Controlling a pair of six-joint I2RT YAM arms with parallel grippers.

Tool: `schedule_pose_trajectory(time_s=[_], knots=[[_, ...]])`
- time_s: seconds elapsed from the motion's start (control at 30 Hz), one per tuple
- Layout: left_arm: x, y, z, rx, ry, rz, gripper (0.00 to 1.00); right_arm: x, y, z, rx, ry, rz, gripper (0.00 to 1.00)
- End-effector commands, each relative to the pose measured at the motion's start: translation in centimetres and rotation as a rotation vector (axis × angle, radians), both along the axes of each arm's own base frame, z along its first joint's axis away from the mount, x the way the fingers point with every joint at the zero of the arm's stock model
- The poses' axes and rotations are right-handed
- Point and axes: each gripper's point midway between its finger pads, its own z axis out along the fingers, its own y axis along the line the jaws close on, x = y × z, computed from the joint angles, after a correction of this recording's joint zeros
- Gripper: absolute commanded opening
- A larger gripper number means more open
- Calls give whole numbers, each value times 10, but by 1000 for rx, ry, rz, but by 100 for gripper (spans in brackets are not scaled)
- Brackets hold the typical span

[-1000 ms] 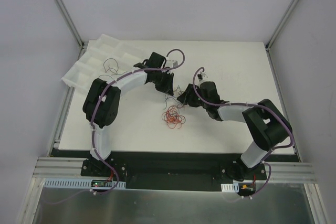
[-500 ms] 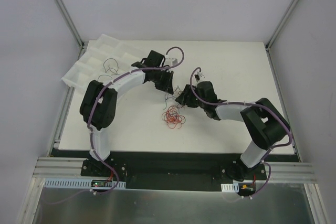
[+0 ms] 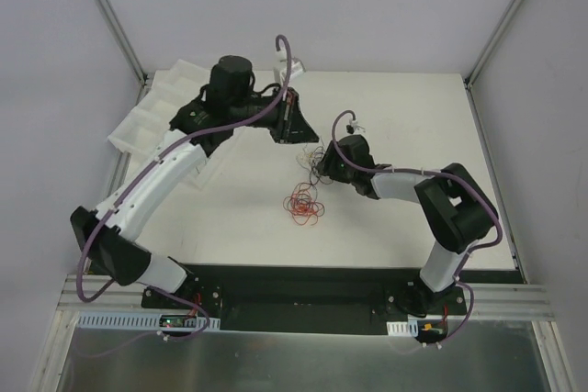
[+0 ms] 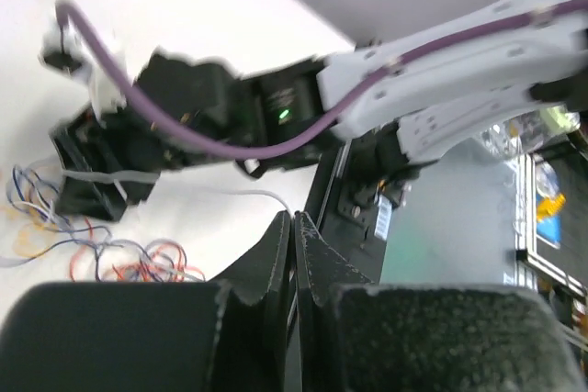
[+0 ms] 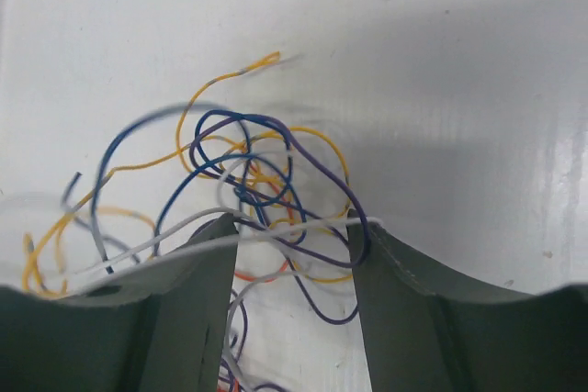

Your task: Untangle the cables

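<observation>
Between my parted right pincer (image 5: 292, 234) the cables (image 5: 250, 176) look limp, featherlight; I'd pinch one free end. My left pincer (image 4: 294, 227) sits pressed together.

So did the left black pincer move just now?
Yes. The left black pincer swung away toward the back, farther from the red tangle of thin wires, which stayed put.

You lose the hair-thin coloured wires (image 5: 257, 181) behind the right gripper (image 5: 294, 227)'s dark grey fingers (image 5: 175, 319); several strands blur.
</observation>
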Motion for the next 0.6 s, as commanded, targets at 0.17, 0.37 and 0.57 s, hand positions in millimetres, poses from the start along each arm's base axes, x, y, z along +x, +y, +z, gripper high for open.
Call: schedule_pose_trajectory(time_s=[0.17,0.37,0.57], knots=[[-32,46,172,-238,-389,173,0,12,-28,-11,-29,68,-170,53],[-37,61,211,-279,-474,243,0,12,-42,-14,-28,87,-241,52],[-29,74,211,-230,-491,328,0,11,-59,-11,-26,87,-306,52]])
